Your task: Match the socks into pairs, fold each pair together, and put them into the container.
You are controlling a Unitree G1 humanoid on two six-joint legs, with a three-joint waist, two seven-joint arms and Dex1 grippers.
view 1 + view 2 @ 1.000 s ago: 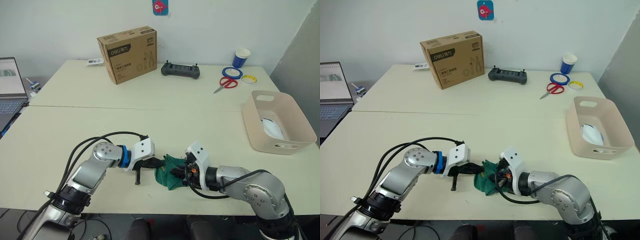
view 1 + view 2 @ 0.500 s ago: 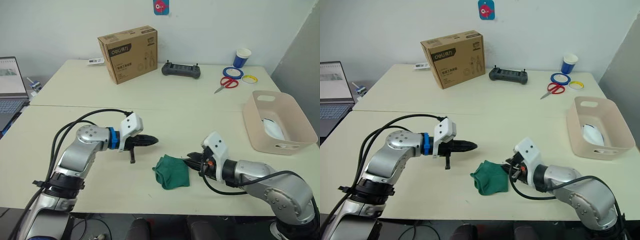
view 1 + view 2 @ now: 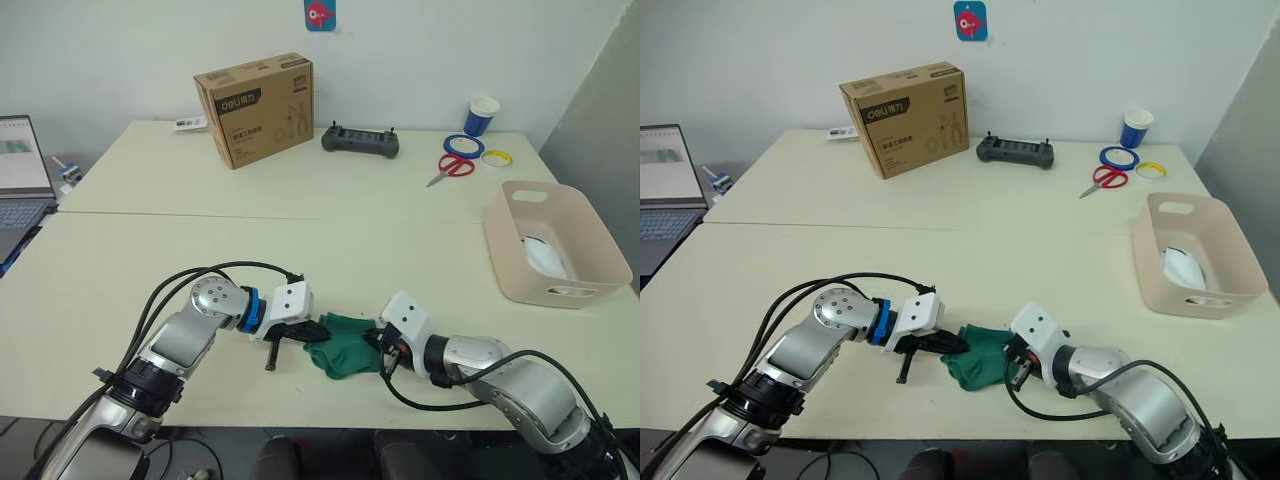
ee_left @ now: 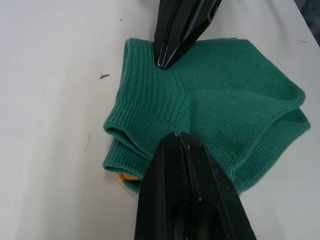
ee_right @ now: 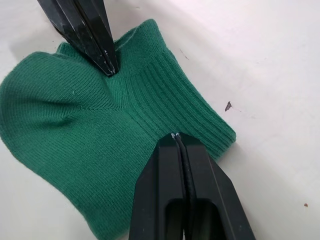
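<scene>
- Left eye view: dark green socks (image 3: 342,343) lie folded near the table's (image 3: 400,235) near edge, between both grippers; the container (image 3: 553,243) stands far right, holding a white sock (image 3: 545,257).
- Left wrist view: left gripper (image 4: 176,137), fingers pressed together, tips on the socks.
- Right wrist view: right gripper (image 5: 177,136), likewise clenched, tips touching the socks' ribbed cuff.

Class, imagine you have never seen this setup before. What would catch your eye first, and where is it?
First, the dark green socks, lying together near the front edge of the table, with the left gripper and the right gripper pressing their closed black tips onto them from either side. Next, the pale container at the right edge holds something white, and a brown cardboard box stands at the back.
</scene>
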